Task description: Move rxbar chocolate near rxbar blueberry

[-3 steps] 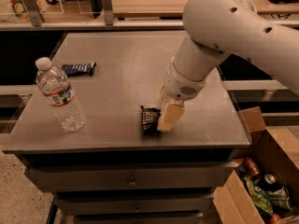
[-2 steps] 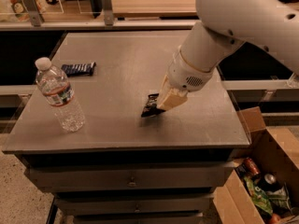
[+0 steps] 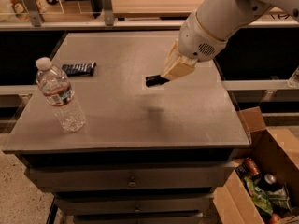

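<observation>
My gripper [image 3: 169, 76] hangs over the middle of the grey tabletop [image 3: 140, 111], shut on the rxbar chocolate [image 3: 155, 80], a black bar that sticks out to the left of the tan fingers [image 3: 177, 69]. The bar is lifted off the table, with its shadow below it. The rxbar blueberry [image 3: 78, 68], a dark navy bar, lies flat at the back left of the table, well to the left of my gripper.
A clear water bottle [image 3: 60, 97] with a white cap stands at the front left. An open cardboard box [image 3: 261, 171] with cans and packets sits on the floor at the right. Drawers run below the tabletop.
My gripper has lifted the black bar off the table and carried it up and towards the back, slightly right. The bottle and the navy bar have not moved.
</observation>
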`<action>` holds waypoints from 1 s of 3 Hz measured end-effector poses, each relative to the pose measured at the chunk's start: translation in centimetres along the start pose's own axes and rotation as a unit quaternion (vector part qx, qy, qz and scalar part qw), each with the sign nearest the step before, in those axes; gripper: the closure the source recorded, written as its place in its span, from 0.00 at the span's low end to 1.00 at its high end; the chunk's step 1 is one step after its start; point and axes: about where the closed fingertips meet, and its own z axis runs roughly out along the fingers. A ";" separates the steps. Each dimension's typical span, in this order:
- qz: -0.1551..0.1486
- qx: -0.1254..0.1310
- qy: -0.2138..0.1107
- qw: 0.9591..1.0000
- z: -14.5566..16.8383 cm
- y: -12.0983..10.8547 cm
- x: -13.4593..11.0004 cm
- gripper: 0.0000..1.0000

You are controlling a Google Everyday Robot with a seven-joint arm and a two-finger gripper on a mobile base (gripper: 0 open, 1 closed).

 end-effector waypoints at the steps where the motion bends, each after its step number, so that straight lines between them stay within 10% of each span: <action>1: -0.008 0.024 -0.028 0.999 -1.7 -2.8 -1.4 1.00; 3: -0.062 0.039 -0.080 0.994 -0.4 -7.3 -6.4 1.00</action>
